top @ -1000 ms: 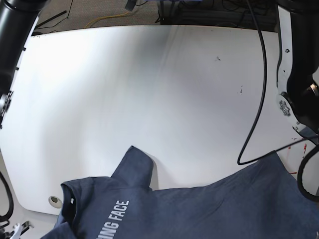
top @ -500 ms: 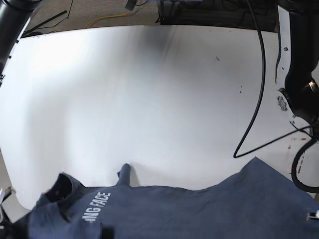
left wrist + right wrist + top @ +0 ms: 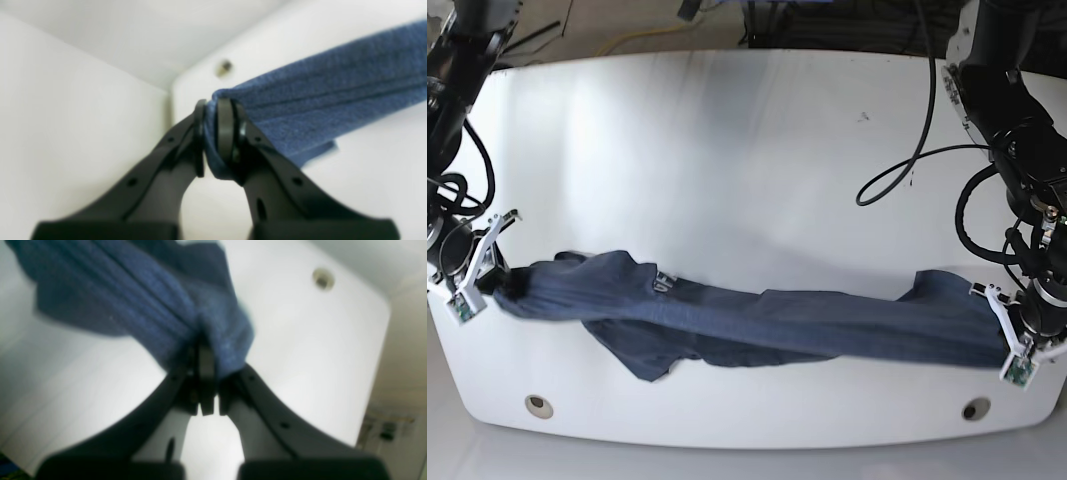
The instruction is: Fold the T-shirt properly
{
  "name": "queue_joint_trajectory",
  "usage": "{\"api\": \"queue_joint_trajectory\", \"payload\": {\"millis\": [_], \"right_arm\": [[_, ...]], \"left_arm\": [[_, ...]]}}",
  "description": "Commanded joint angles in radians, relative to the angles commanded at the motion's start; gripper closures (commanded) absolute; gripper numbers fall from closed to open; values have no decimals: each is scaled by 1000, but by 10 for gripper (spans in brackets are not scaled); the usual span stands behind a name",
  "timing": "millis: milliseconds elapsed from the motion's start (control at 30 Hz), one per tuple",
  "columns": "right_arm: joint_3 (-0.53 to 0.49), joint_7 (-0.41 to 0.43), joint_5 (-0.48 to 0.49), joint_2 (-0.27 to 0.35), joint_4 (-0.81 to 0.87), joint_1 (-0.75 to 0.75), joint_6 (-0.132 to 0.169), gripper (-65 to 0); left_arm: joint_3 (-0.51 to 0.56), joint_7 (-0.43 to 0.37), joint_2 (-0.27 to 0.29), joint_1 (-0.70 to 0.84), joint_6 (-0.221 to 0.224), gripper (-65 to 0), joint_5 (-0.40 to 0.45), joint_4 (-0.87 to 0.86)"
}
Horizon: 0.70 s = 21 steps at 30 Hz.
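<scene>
One white bench (image 3: 727, 130), smooth and matte, rounded at the near corners, with two small round holes (image 3: 539, 405) near the front edge, one toward each corner. A few small dark specks on its far right part.

One T-shirt (image 3: 757, 320), dark navy heathered cloth, stretched into a long, bunched band across the front half of the bench, running nearly from one side to the other. Creased lengthwise, with a loose flap hanging toward the front edge on the base view's left part; a bit of white print just visible in a fold near there.

Two arms, black and white, with black cables looping by the one on the base view's right.

Right hand (image 3: 477, 275), at the base view's left end of the band, clamped tight on a gathered wad of the cloth; seen from the wrist, black curved fingers (image 3: 206, 373) pressed together with fabric spilling out above them.

Left hand (image 3: 1017, 340), at the opposite end, likewise pinching a folded edge of the shirt between round black pads (image 3: 225, 130), cloth stretching away taut to the right in the wrist view.
</scene>
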Motion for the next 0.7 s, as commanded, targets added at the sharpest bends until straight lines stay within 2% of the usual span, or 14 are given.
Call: {"api": "queue_joint_trajectory", "payload": {"millis": [167, 233, 367, 567, 700], "right_arm": [[63, 0, 2, -81, 26, -137, 0, 0], [75, 0, 2, -101, 37, -172, 0, 0], [83, 0, 2, -137, 35, -241, 0, 0], [127, 0, -5, -198, 29, -342, 0, 0], [144, 0, -6, -219, 29, -413, 0, 0]], "left_arm": [[-26, -2, 21, 166, 0, 0, 0, 0], [-52, -2, 26, 221, 0, 0, 0, 0], [-66, -3, 69, 318, 0, 0, 0, 0], [-103, -8, 80, 471, 0, 0, 2, -3], [-107, -74, 80, 591, 0, 0, 2, -3]]}}
